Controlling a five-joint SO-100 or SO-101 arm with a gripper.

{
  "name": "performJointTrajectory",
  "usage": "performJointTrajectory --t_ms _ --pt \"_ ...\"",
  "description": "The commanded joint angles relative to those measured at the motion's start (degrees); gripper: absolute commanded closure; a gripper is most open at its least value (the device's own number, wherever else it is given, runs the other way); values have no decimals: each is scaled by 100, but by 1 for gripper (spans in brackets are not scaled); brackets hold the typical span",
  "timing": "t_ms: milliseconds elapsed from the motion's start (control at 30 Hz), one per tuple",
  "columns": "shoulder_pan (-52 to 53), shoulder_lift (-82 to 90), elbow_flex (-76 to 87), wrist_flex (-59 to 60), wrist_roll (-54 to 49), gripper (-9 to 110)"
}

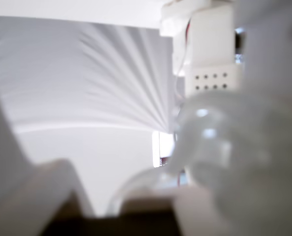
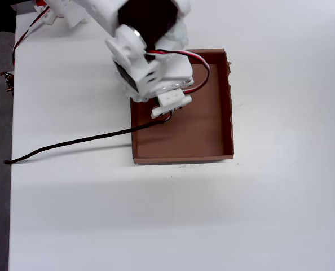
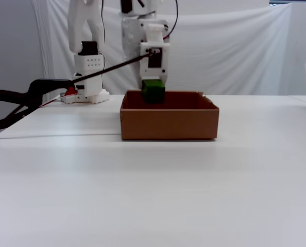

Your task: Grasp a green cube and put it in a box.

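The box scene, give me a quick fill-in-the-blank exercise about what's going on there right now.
1. In the fixed view the gripper holds a cube coloured ____.
2. The cube hangs over the ____ of the box, not resting on its floor.
3. In the overhead view the arm hides the cube, and a ____ cable trails across the table.

Missing words: green; rim; black

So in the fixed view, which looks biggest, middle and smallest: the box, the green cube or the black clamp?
1. Box
2. Black clamp, though it sits nearer the camera, so that is unsure
3. Green cube, held in the gripper
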Motion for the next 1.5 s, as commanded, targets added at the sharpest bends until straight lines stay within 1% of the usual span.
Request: performJointTrajectory --t_ms 0,267,400,600,800,933,1067,1200,1467 --pt "-264 -272 -659 -88 88 88" --pt "-439 -1415 -1547 -62 202 88" --pt "-483 -1521 -1450 -62 220 88" --pt "-387 -1125 -1002 -53 229 74" --pt "-123 -193 -422 -211 229 74" --pt "167 220 -343 -79 229 74" --pt "712 1055 167 -88 281 74" --pt "1521 2487 1187 -264 404 74" --pt "4008 5607 4052 -79 492 74"
